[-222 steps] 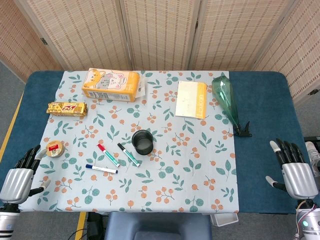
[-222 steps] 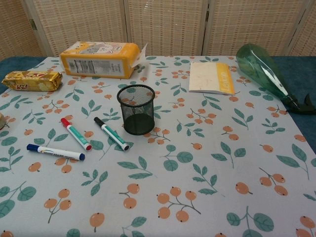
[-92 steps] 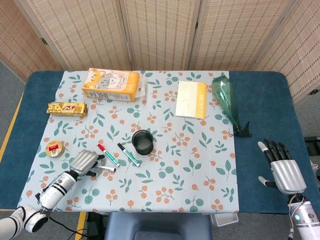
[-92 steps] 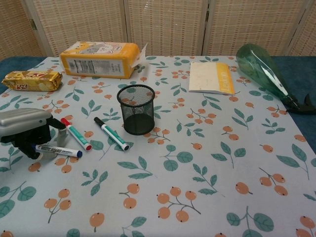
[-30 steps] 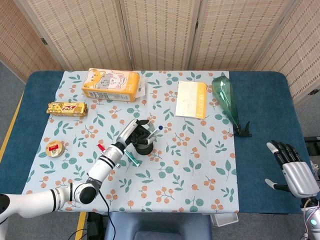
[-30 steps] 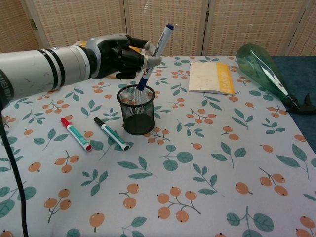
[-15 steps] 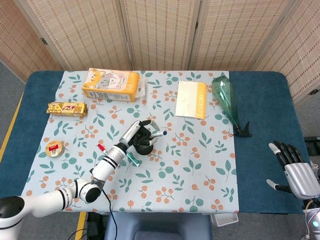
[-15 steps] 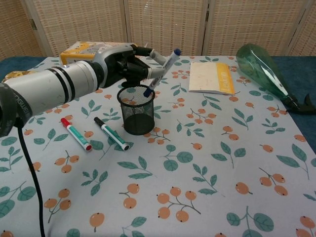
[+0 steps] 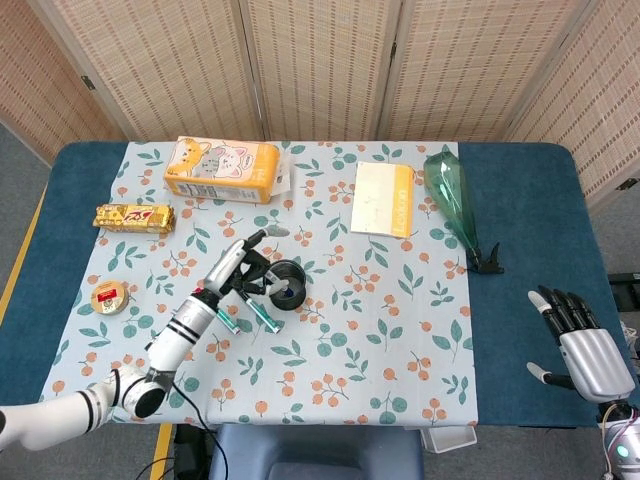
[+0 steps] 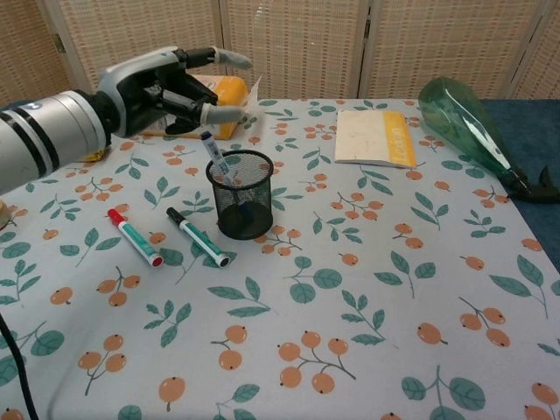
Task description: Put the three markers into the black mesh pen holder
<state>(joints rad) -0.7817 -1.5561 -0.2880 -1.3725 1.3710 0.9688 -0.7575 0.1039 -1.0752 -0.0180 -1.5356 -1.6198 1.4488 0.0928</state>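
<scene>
The black mesh pen holder (image 10: 241, 199) stands near the middle of the floral cloth. A blue-capped marker (image 10: 214, 156) leans inside it, its cap end sticking out to the left. My left hand (image 10: 171, 83) hovers above and left of the holder (image 9: 287, 285), fingers spread and holding nothing. A red-capped marker (image 10: 135, 237) and a black-capped marker (image 10: 198, 236) lie flat on the cloth left of the holder. My right hand (image 9: 583, 345) stays far off at the table's right edge, fingers apart and empty.
An orange tissue pack (image 9: 222, 170) and a gold snack bar (image 9: 134, 217) lie at the back left. A tape roll (image 9: 109, 297) sits at the left. A notebook (image 9: 385, 198) and a green bottle (image 9: 455, 200) lie at the back right.
My left hand let go of the blue marker, which dropped into the holder. The hand opened and drew back to the left. The right hand has barely moved.
</scene>
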